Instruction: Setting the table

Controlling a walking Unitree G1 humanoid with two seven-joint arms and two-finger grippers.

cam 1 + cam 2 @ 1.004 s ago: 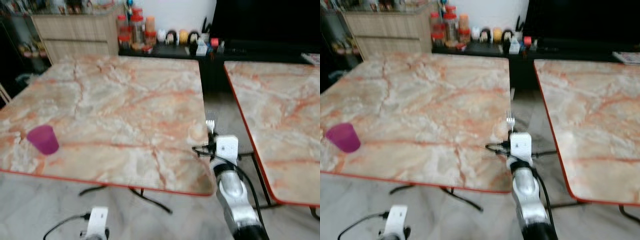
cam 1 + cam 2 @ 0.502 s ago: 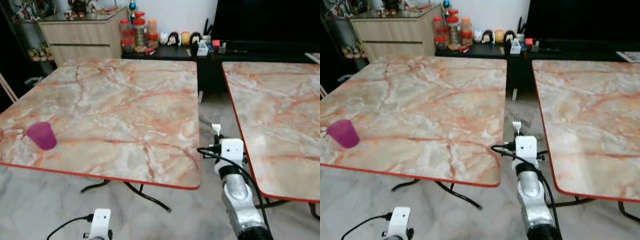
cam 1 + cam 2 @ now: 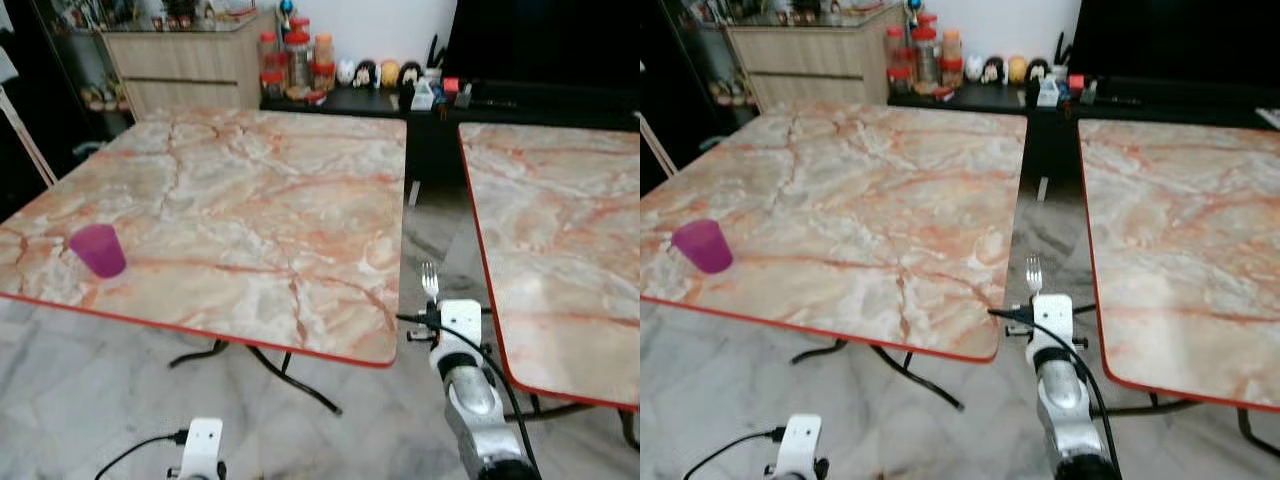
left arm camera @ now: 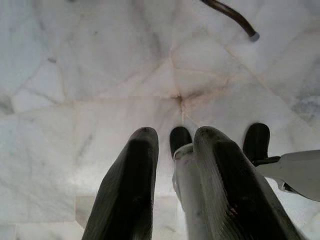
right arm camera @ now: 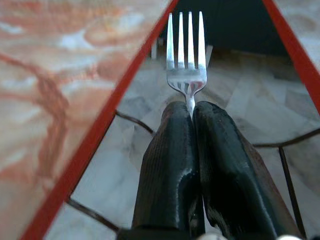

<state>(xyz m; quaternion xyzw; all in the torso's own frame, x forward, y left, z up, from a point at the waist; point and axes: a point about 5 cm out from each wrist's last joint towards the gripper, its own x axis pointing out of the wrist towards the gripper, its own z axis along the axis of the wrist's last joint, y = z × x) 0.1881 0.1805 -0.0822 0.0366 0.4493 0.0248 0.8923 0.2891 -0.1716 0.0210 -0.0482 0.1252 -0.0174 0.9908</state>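
Right wrist view: right gripper [image 5: 192, 112] pinches a shiny four-tined fork [image 5: 186, 55].

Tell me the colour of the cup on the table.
The cup is magenta-purple, standing on the marble-patterned table; it shows best in the left eye view.

Wooden sideboard [image 3: 190, 60], jars [image 3: 298, 62], figurines [image 3: 378, 72] at far wall.

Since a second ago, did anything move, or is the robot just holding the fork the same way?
Mostly the camera moved: the whole view shifted, so the robot has stepped or turned. The right gripper keeps the fork pinched in its jaws, tines forward, over the gap between the two tables. The purple cup sits on the left table as before. The left gripper still hangs idle above the floor.
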